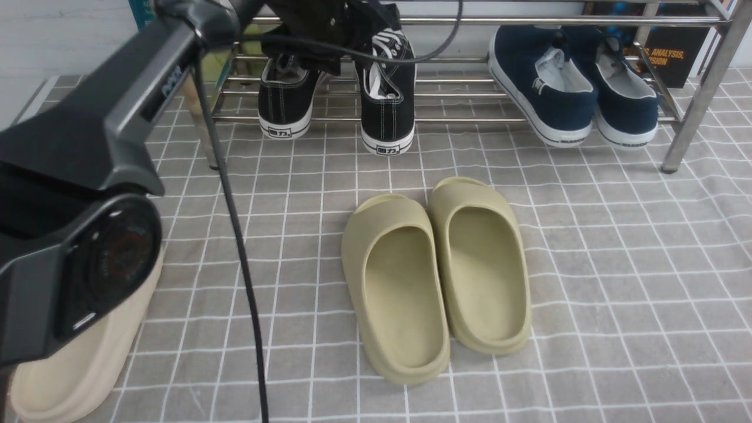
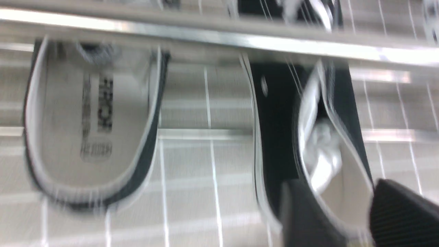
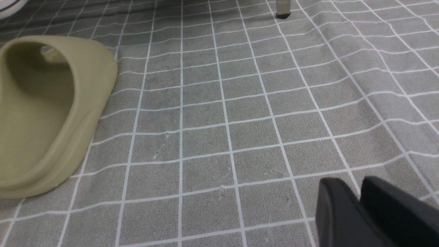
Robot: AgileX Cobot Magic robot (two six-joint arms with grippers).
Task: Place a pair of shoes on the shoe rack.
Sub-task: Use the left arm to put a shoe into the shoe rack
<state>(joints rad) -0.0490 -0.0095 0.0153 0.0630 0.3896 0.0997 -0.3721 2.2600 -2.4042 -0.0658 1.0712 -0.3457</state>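
Observation:
Two black sneakers rest on the lower bars of the silver shoe rack (image 1: 470, 120). The left sneaker (image 1: 286, 100) sits flat. The right sneaker (image 1: 388, 94) tilts, its heel hanging past the front bar. My left arm (image 1: 135, 100) reaches over them, and its fingers show in the front view. The blurred left wrist view shows both sneakers (image 2: 92, 120) (image 2: 274, 130) under a rack bar (image 2: 219, 36). There my left gripper (image 2: 337, 187) is open, its fingers apart either side of the right sneaker's heel opening. My right gripper (image 3: 360, 183) hovers over bare cloth, narrowly open and holding nothing.
An olive slipper pair (image 1: 435, 276) lies mid-floor, with one slipper (image 3: 44, 113) in the right wrist view. A cream slipper (image 1: 76, 364) lies near left, under my arm. Navy slip-ons (image 1: 570, 88) fill the rack's right side. A rack leg (image 1: 687, 129) stands right.

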